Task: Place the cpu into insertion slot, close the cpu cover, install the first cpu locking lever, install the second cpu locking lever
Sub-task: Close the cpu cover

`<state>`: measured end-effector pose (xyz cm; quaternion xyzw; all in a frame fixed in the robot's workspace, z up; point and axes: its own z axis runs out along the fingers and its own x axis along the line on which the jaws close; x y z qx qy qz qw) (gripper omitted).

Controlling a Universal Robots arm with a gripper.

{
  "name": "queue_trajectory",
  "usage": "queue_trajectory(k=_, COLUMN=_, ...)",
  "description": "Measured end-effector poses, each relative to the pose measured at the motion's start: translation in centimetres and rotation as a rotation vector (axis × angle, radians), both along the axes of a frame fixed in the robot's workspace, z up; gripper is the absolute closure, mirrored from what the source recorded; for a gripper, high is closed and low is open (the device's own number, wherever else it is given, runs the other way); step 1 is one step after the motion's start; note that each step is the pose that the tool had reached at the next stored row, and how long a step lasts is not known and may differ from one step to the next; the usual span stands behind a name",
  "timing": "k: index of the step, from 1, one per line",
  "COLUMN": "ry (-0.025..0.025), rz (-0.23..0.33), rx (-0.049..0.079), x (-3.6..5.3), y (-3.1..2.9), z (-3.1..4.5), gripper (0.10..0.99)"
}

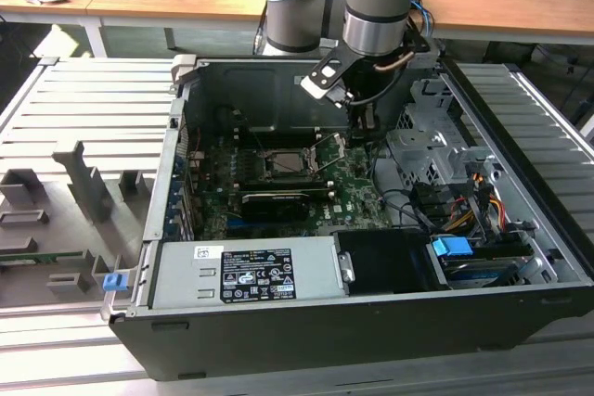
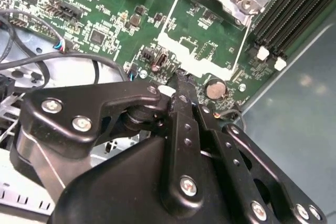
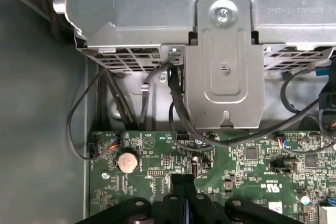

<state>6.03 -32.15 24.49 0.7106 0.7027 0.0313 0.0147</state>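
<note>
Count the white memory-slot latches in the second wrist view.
2: one latch and a second latch, side by side at the ends of the slots, by the edge of the board. Others may lie beyond the frame.

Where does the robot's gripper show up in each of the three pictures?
Exterior view: the gripper hangs inside the computer case, above the green motherboard.
Second wrist view: black, in the foreground, tip over the board.
First wrist view: its tip over the board's edge.
Shared landmark: the round battery beside the tip, in both wrist views.
</note>
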Motion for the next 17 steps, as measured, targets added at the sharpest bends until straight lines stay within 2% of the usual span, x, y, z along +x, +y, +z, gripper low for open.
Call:
queue_trajectory(k=8, ry=0.0002, rz=0.000, rx=0.000, x=-0.74, y=0.00, z=-0.02, gripper=0.980)
queue_trajectory(k=17, ry=0.0002, rz=0.000, rx=0.000, x=-1.01, y=0.00, z=-0.02, gripper=0.980)
